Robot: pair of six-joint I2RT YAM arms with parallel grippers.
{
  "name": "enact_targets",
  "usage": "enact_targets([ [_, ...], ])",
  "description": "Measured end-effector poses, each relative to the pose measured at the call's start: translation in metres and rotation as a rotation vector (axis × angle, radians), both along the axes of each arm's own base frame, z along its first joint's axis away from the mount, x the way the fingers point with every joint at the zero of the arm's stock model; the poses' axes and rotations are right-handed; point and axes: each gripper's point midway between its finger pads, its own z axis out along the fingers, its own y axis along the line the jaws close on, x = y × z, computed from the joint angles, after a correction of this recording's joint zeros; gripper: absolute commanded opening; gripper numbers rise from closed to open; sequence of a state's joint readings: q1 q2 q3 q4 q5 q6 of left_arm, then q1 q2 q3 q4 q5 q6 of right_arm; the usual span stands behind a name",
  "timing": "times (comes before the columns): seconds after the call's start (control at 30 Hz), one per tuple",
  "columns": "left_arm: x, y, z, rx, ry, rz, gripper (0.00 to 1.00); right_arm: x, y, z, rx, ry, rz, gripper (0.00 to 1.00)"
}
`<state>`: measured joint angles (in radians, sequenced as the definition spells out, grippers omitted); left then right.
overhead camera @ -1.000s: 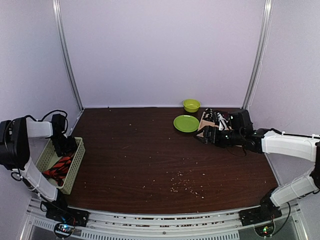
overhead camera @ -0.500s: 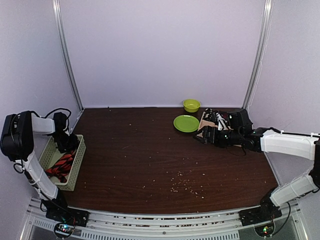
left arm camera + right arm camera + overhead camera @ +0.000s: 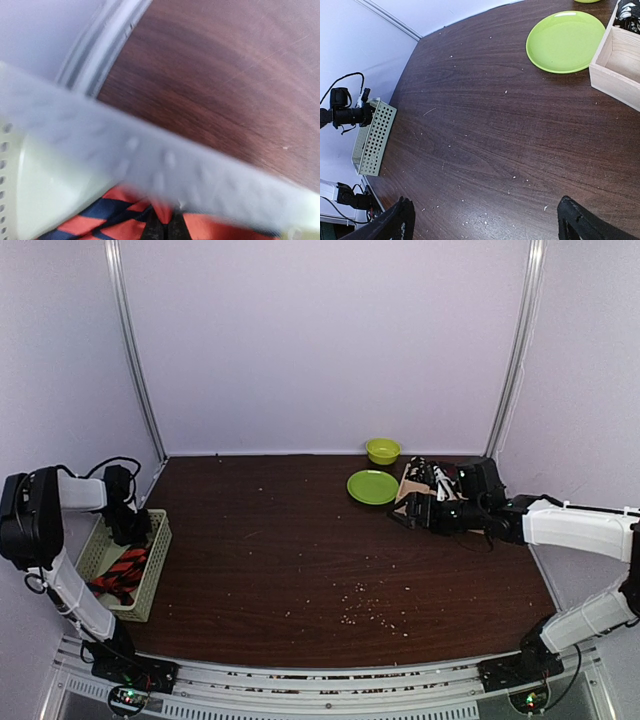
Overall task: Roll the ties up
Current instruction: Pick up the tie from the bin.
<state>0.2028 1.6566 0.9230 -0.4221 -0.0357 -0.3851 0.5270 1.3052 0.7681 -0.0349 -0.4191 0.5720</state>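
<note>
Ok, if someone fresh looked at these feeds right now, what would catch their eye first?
The orange-red striped tie bunched in the pale green mesh basket on the far left, with the left gripper shut down among its folds. Next, the bright green plate and bowl toward the back right, beside a wooden box, where the right gripper hovers wide open.
</note>
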Motion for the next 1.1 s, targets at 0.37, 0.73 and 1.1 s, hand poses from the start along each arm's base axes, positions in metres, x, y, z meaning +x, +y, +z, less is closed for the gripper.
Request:
enact_targets([
  [0.37, 0.003, -0.005, 0.165, 0.139, -0.348, -0.071, 0.00, -0.001, 0.000, 0.011, 0.025, -0.020, -0.003, 1.00],
  [0.73, -0.021, -0.062, 0.370, 0.148, -0.815, -0.297, 0.00, -0.003, 0.001, 0.026, 0.066, -0.041, -0.007, 1.00],
  [1.1, -0.075, -0.203, 0.584, -0.105, -1.365, -0.769, 0.00, -0.006, 0.000, 0.039, 0.098, -0.062, -0.013, 1.00],
])
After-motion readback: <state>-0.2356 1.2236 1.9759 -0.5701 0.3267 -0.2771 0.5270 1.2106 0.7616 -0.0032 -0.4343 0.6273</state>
